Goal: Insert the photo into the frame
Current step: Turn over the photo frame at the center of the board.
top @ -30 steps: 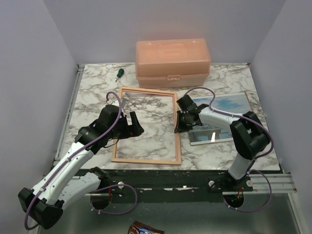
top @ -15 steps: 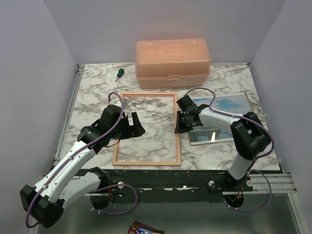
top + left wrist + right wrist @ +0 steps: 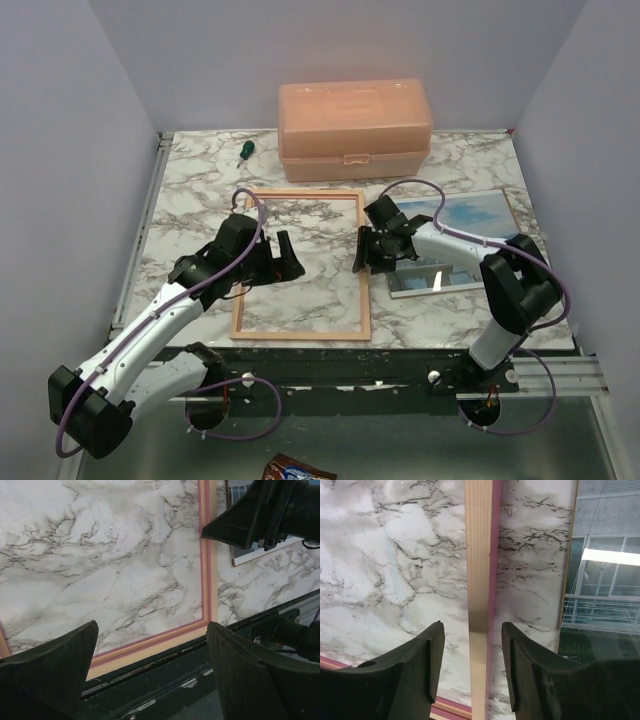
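Observation:
The frame (image 3: 300,262) lies flat on the marble table, pale wood with a pink inner edge. My left gripper (image 3: 284,262) hovers open and empty over its left half. In the left wrist view (image 3: 152,675) the frame's near right corner (image 3: 207,620) shows between the fingers. My right gripper (image 3: 362,257) is open, its jaws on either side of the frame's right rail (image 3: 480,580) without touching it (image 3: 472,670). The photo (image 3: 475,212) lies flat to the right of the frame, with sky at the far end, partly under my right arm. Its glossy windows show in the right wrist view (image 3: 605,580).
A peach plastic box (image 3: 355,115) stands at the back centre. A green-handled screwdriver (image 3: 243,150) lies to its left. The table's dark front edge (image 3: 400,358) runs just below the frame. My right gripper's body shows in the left wrist view (image 3: 250,515).
The frame has swung from a skewed, raised pose to lying straight and flat. My left gripper has moved a little right over it. My right gripper stays at the right rail.

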You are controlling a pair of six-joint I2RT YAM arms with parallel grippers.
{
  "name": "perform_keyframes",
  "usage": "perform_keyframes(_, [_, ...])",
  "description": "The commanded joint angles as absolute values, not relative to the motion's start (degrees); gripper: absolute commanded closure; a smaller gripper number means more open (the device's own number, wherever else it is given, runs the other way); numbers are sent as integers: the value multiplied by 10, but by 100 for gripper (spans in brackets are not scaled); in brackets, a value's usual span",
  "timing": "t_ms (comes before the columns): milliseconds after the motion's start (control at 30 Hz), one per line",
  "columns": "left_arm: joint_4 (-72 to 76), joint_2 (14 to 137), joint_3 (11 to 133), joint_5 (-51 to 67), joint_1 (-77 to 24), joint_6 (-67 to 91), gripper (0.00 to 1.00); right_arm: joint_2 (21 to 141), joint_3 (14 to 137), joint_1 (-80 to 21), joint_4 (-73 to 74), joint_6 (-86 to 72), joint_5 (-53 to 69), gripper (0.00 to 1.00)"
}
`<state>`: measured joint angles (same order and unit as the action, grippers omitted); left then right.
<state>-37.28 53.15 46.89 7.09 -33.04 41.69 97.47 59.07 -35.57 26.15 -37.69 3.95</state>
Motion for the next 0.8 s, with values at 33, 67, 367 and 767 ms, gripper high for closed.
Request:
perform_keyframes(33, [-329,553,472,105,-342,426,8,950,581,-359,240,-377,55,41])
perform_keyframes(67, [-325,558,474,108,-345,428,8,952,581,-359,236,-377,59,39])
perform_keyframes(367, [-308,590,491,112,-372,434,8,1003,611,-359,216,-374,90,32])
perform_keyframes(767, [-262,605,486,138,-386,449,8,975,604,-359,207,-369,96,18])
